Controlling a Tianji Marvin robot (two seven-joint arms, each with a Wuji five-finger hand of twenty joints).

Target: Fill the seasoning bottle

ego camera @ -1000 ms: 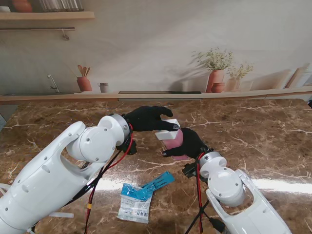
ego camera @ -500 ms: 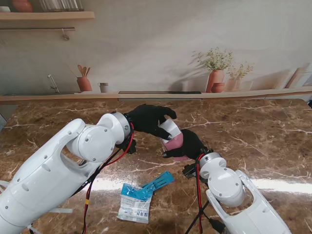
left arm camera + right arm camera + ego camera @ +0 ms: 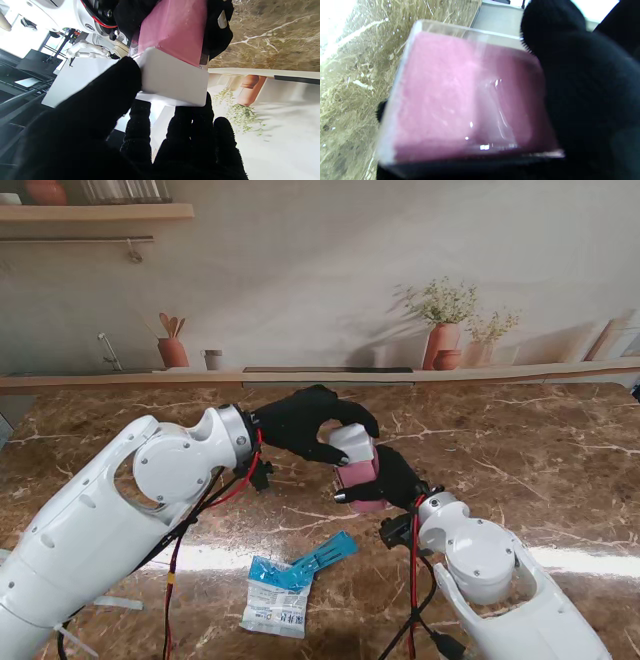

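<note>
The seasoning bottle (image 3: 358,473) is a clear square container filled with pink powder, and it fills the right wrist view (image 3: 460,95). My right hand (image 3: 397,477) is shut on its body from the right, holding it over the table; a gloved finger (image 3: 582,87) lies along its side. A white lid (image 3: 352,442) sits on the bottle's top, and the left wrist view shows it (image 3: 172,77) square against the pink body (image 3: 175,27). My left hand (image 3: 308,423) is shut on that lid, thumb (image 3: 105,100) on one edge and the other fingers on the opposite edge.
A torn blue-and-white sachet (image 3: 284,592) lies flat on the brown marble table (image 3: 540,450), nearer to me than the hands. A ledge with terracotta pots (image 3: 442,344) runs along the table's far edge. Red cables (image 3: 412,580) hang from both wrists.
The white lid, held tilted beside the bottle's top a second ago, now rests level on the bottle. My left hand has turned and curled over it, and the left forearm has swung slightly.
</note>
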